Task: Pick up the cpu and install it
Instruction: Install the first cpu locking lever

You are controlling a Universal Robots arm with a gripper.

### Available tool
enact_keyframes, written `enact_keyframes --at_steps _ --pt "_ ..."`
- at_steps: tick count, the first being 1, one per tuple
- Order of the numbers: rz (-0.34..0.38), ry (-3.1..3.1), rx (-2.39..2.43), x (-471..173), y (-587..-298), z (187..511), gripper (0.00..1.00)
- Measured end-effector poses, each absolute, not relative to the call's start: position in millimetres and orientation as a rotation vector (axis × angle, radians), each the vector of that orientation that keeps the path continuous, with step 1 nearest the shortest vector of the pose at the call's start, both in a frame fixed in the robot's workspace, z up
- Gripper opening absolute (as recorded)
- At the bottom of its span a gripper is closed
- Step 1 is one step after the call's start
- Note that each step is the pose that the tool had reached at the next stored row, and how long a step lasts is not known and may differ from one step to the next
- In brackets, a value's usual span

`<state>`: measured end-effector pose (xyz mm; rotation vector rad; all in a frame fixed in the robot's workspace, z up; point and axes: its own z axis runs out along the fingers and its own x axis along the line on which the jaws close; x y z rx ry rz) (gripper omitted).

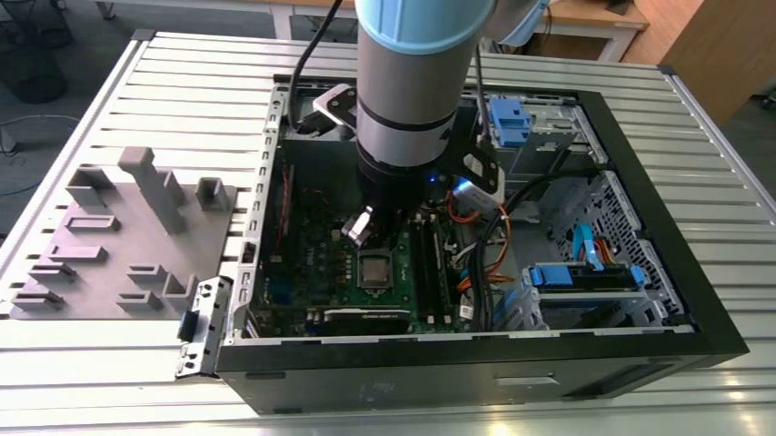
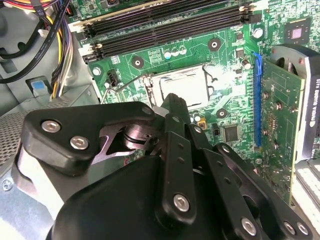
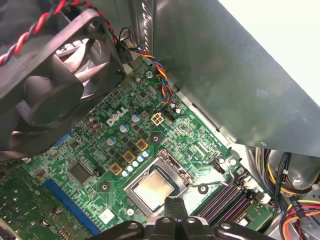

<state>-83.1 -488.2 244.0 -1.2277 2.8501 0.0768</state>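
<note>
Arm: the grey arm reaches straight down into the open computer case (image 1: 679, 300), which lies on its side on a slatted metal table (image 1: 182, 82).
Gripper: in the exterior view the gripper (image 1: 367, 232) hangs just above the socket area of the green circuit board (image 1: 318, 263).
Fingers: in both wrist views the black fingers (image 2: 176, 107) appear drawn together at the tip, with nothing seen between them; whether a small gap remains I cannot tell.
Cpu: the cpu (image 3: 153, 187) lies flat in the silver socket frame (image 3: 176, 169) on the board, dull metal top facing up, just beyond the fingertips and apart from them.
First wrist view: it adds a black fan (image 3: 47, 75) with red and black wires, tilted over the board, and the case's grey wall.
Second wrist view: it shows the cpu (image 2: 184, 85) from the opposite side, with black memory slots (image 2: 165, 27) beyond it and an upright graphics card (image 2: 280, 115) beside it.
Exterior view: a grey plastic fixture (image 1: 122, 236) with raised blocks sits on the table at the exterior view's left of the case.
</note>
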Motion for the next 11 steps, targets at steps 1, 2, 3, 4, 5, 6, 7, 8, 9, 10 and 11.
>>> enact_keyframes --at_steps 1,2,3,4,5,6,7,8,9,10,11 --pt "0.077 2.850 -1.228 -83.1 -488.2 244.5 0.11" --pt "0.077 2.850 -1.228 -83.1 -488.2 245.1 0.11" --pt "0.077 2.850 -1.228 -83.1 -488.2 245.8 0.11" --pt "0.077 2.850 -1.228 -83.1 -488.2 246.3 0.11" --pt "0.077 2.850 -1.228 -83.1 -488.2 246.3 0.11" --pt "0.077 2.850 -1.228 -83.1 -488.2 246.3 0.11" --pt "0.077 2.850 -1.228 -83.1 -488.2 246.3 0.11" --pt "0.077 2.850 -1.228 -83.1 -488.2 246.4 0.11" --pt "0.077 2.850 -1.228 -83.1 -488.2 246.5 0.11" --pt "0.077 2.850 -1.228 -83.1 -488.2 246.5 0.11" --pt "0.077 2.850 -1.228 -83.1 -488.2 246.5 0.11"
